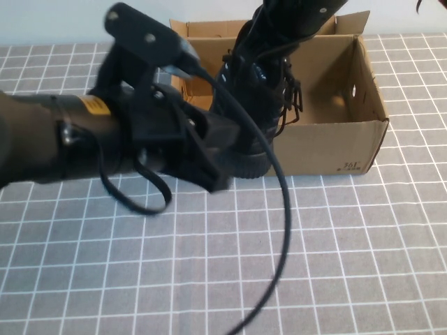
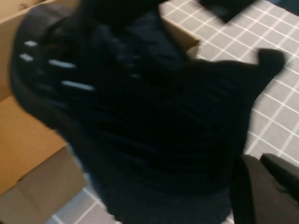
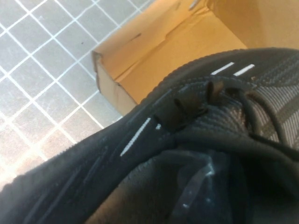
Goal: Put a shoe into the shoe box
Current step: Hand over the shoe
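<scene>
1. Nearest: left hand reaching in from the left over the gridded counter, low at the shoe box's front wall, against the shoe's sole end; grip state cannot tell.
2. Shoe lifted, long axis steep, lower end over the near left rim, not yet inside.
3. Shoe box open, lying to the right and behind.
4. Farthest: right hand above, gripping the shoe's upper end.

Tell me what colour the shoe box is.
Plain brown cardboard shoe box; the high view shows it best.
</scene>
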